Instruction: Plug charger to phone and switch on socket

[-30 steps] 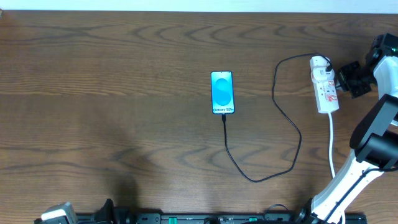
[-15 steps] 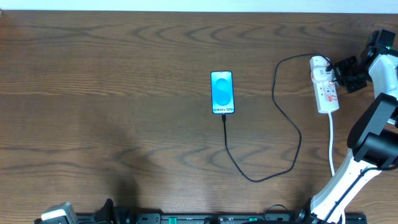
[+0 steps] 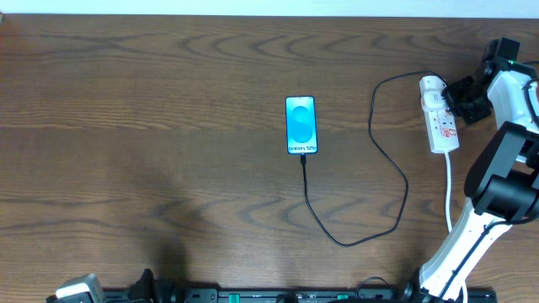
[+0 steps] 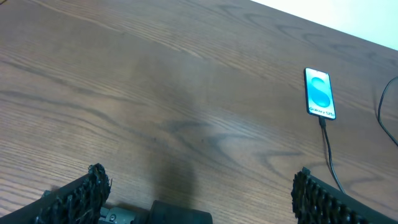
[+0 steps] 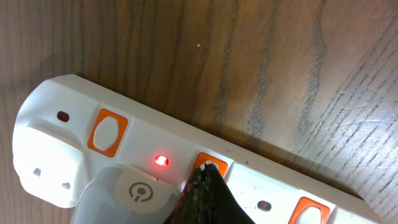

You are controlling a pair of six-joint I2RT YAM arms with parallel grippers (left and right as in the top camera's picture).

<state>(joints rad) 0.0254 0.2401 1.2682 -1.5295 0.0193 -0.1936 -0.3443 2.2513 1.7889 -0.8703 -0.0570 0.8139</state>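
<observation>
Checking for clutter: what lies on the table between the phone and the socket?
Only the charger cable loops between phone and socket; otherwise bare table, seen in the overhead view.

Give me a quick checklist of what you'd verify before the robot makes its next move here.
1. The charger meets the bottom edge of the phone: ok, though how deep the connector sits cannot be told.
2. The red light on the socket is lit: ok.
3. The right gripper is shut, with its tip on an orange switch beside that light: ok.
4. The left gripper is open, empty and well away from the phone: ok.
5. The far end of the charger is seated in the socket: ok.
6. The phone shows a charging sign: cannot tell.
</observation>
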